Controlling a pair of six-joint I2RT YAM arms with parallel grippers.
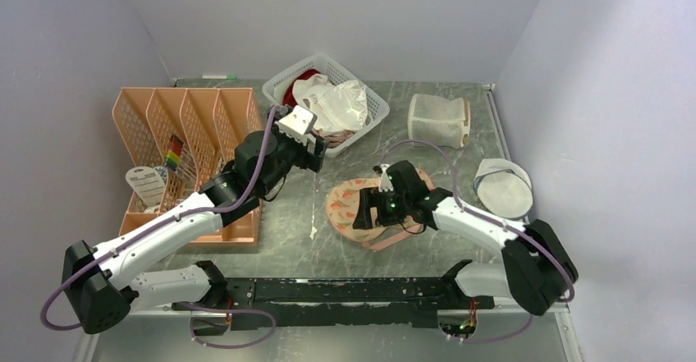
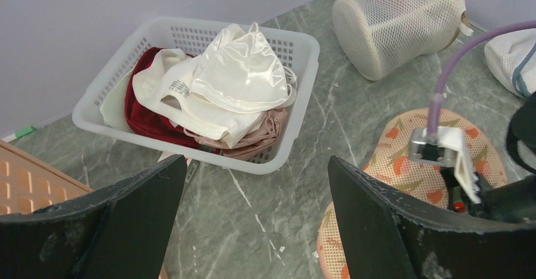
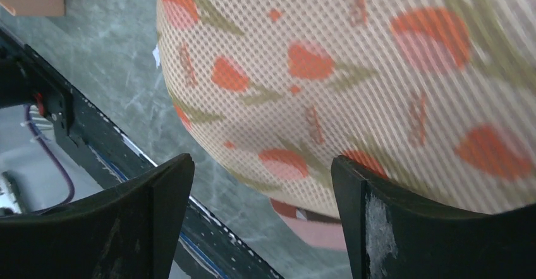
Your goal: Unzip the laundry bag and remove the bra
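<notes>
The laundry bag (image 1: 349, 202), peach with an orange-red leaf print, lies flat on the table in front of the right arm. It also shows in the left wrist view (image 2: 404, 171) and fills the right wrist view (image 3: 354, 70). Its pink loop (image 3: 319, 231) lies at the near edge. My right gripper (image 1: 371, 213) hovers open just above the bag, and its jaws (image 3: 262, 162) hold nothing. My left gripper (image 1: 318, 155) is open and empty above bare table (image 2: 256, 165), between the basket and the bag. No bra shows outside the basket.
A white basket (image 2: 297, 121) behind the left gripper holds white cloth (image 2: 234, 76), a dark red garment (image 2: 142, 111) and a dusty-pink garment (image 2: 256, 141). A white mesh cylinder (image 1: 439, 120), a mesh disc (image 1: 502, 188) and an orange file rack (image 1: 185, 124) stand around.
</notes>
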